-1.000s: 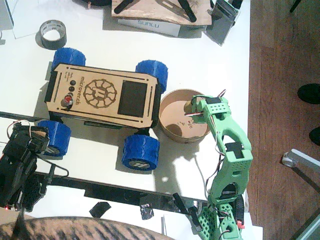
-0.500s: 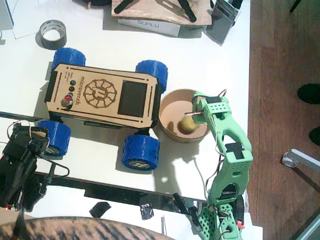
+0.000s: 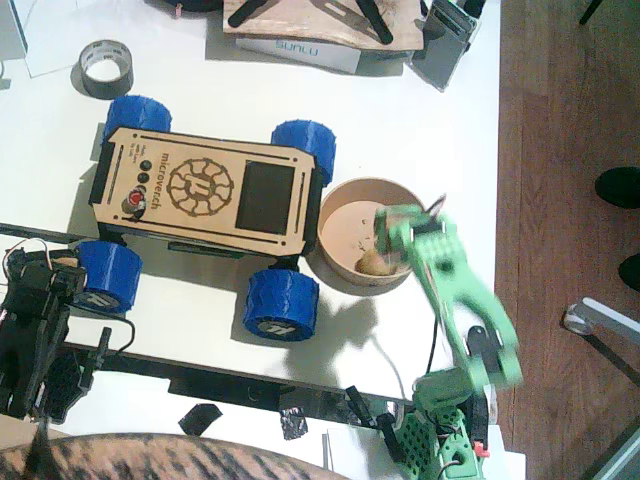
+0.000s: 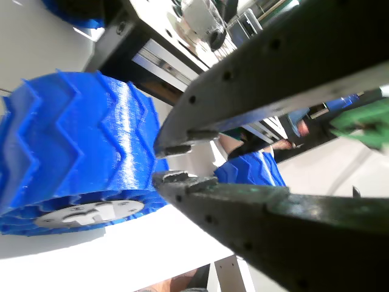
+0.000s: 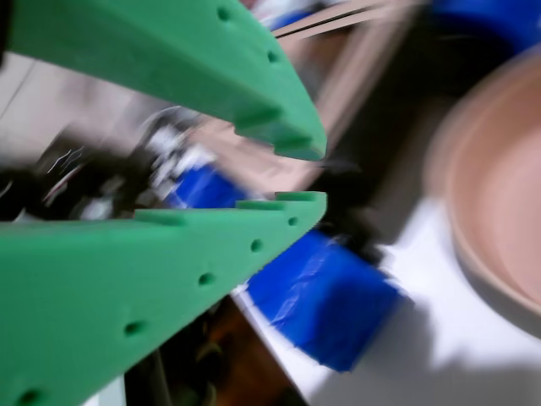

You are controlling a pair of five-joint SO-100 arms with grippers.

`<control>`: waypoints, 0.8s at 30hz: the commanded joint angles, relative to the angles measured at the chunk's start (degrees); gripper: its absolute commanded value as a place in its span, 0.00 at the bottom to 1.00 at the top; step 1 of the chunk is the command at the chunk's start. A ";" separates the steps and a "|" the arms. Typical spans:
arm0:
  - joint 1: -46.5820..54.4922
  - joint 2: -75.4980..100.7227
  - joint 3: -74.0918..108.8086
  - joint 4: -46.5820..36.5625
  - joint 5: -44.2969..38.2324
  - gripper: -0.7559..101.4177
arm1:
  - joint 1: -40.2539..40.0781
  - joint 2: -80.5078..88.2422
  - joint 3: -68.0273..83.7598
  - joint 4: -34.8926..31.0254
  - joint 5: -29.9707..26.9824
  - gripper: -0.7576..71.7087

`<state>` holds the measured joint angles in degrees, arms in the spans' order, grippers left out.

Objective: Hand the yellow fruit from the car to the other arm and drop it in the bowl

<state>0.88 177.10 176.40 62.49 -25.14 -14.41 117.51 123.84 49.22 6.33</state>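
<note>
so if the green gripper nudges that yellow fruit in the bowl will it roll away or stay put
The yellow fruit looks roundish, so a nudge would probably set it rolling. It lies inside the bowl, whose raised rim should likely keep it in. It seems small and light, so easy to shift.

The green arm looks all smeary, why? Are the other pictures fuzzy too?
In the fixed view the green arm is streaked with motion blur, while the car and bowl stay sharp. One wrist view is blurry all over, even the right pincer. The other wrist view shows the blue wheel crisp, with a shiny glare stripe.
</note>
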 commanded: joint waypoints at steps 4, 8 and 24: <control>-0.09 -0.26 0.18 -0.09 0.70 0.03 | -7.73 36.12 23.91 -4.83 -2.99 0.01; -0.44 8.44 3.60 0.88 0.44 0.04 | -10.11 50.27 33.40 -4.57 -2.55 0.01; -0.44 16.70 6.50 3.52 0.53 0.06 | -14.24 68.73 46.93 6.68 0.09 0.01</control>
<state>0.70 188.53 178.95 65.83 -25.14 -28.83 185.80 170.77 55.28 6.06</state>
